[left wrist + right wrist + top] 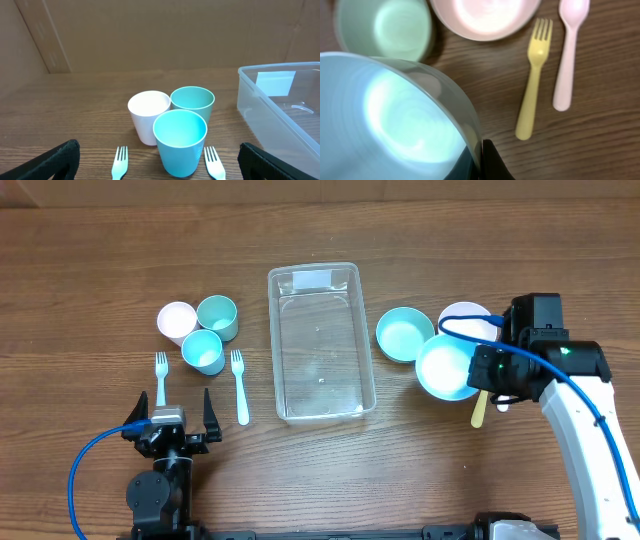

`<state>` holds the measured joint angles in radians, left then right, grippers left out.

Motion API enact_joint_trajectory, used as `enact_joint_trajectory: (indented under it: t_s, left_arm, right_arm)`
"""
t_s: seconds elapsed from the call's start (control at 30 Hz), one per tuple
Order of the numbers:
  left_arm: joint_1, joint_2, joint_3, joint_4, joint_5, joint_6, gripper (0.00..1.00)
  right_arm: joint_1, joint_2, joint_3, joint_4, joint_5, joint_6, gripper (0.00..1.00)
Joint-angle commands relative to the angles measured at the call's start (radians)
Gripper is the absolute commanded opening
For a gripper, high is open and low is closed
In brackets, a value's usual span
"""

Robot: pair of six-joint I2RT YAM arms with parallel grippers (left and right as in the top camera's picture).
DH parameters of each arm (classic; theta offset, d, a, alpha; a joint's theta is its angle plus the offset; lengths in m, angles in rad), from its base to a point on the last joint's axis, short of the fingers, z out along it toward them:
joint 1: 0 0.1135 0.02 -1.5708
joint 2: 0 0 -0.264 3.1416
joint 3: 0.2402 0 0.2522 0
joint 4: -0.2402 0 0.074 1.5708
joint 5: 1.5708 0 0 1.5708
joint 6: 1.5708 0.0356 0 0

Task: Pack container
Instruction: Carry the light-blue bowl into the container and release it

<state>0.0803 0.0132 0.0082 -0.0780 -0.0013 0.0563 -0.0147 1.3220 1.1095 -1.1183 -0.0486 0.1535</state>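
The clear rectangular container [320,345] lies in the middle of the table, its pale label at the far end; its far left corner also shows in the left wrist view [280,105]. My right gripper [479,376] [480,161] is shut on the rim of a pale blue-white bowl [446,367] [385,120], just right of the container. A teal bowl [404,333] [385,30] and a white bowl [466,318] [485,17] sit beside it. My left gripper [172,402] [160,167] stands open and holds nothing, in front of three cups.
A white cup [176,320] [148,116] and two teal cups [217,317] [180,140] stand left of the container. Two pale forks [238,385] [119,162] lie beside them. A yellow fork [532,80] [480,408] and a pink spoon [567,55] lie near the right arm.
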Motion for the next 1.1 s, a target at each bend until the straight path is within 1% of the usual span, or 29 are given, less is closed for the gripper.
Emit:
enact_joint_trajectory:
  t_s: [0.0, 0.1, 0.33, 0.47, 0.6, 0.87, 1.07]
  left_arm:
    - [-0.002, -0.007, -0.003, 0.001, -0.002, 0.015, 1.00]
    - [-0.002, -0.007, -0.003, 0.001, -0.002, 0.015, 1.00]
    - [-0.002, -0.007, -0.003, 0.001, -0.002, 0.015, 1.00]
    - [-0.002, -0.007, -0.003, 0.001, -0.002, 0.015, 1.00]
    - [-0.002, -0.007, -0.003, 0.001, -0.002, 0.015, 1.00]
    - [-0.002, -0.007, -0.003, 0.001, -0.002, 0.015, 1.00]
    - [-0.002, -0.007, -0.003, 0.001, -0.002, 0.015, 1.00]
  right_arm:
    - [0.086, -0.020, 0.092, -0.023, -0.021, 0.005, 0.04]
    - [0.165, -0.019, 0.142, -0.024, -0.020, 0.034, 0.04]
    - [0.344, 0.000, 0.236, 0.039, -0.013, 0.137, 0.04]
    - [0.436, 0.053, 0.241, 0.084, 0.002, 0.181, 0.04]
    - [0.519, 0.153, 0.254, 0.112, 0.015, 0.193, 0.04]
    - [0.633, 0.335, 0.346, 0.123, 0.120, 0.198, 0.04]
    - [0.671, 0.412, 0.360, 0.138, 0.127, 0.191, 0.04]
